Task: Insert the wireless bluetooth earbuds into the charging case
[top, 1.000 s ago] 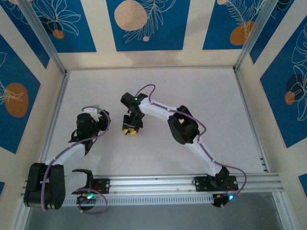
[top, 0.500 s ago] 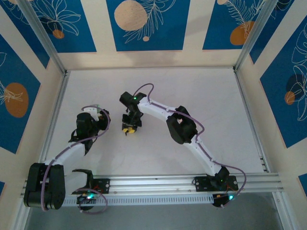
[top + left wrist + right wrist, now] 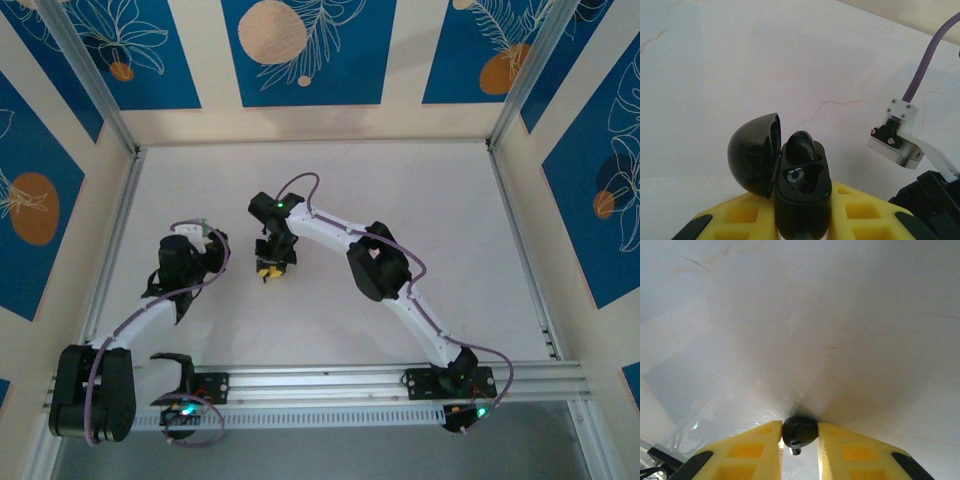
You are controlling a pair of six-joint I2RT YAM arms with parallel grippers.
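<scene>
Black and glossy, the earbud (image 3: 799, 429) is sitting pinched between the two yellow fingertips (image 3: 765, 440) of your right claw (image 3: 800, 437). The pads are pressing on it from both sides, so that claw is clamped on the earbud. A short stem is poking out beneath the bud's round body. It is hanging low over the white worktop (image 3: 790, 315), with a small dark shadow lying just behind it; whether it is touching the surface is not something you can tell from the right wrist view.

Your left claw (image 3: 802, 222) is gripping the charging case (image 3: 802, 195), a black shell wedged upright between its yellow pads. The case's domed lid (image 3: 752, 155) is standing open, swung out to the left on its hinge. Inside, a second bud (image 3: 801, 145), also black, is rising out of the far seat, while the near seat (image 3: 800, 177) is lying open with a small glint at its bottom.

Seen from above, the two claws are working near each other left of the worktop's centre, the right one reaching in from the right with its yellow tips pointing down. A purple cable (image 3: 926, 67) from that right arm is crossing the upper right corner of the left wrist view.
</scene>
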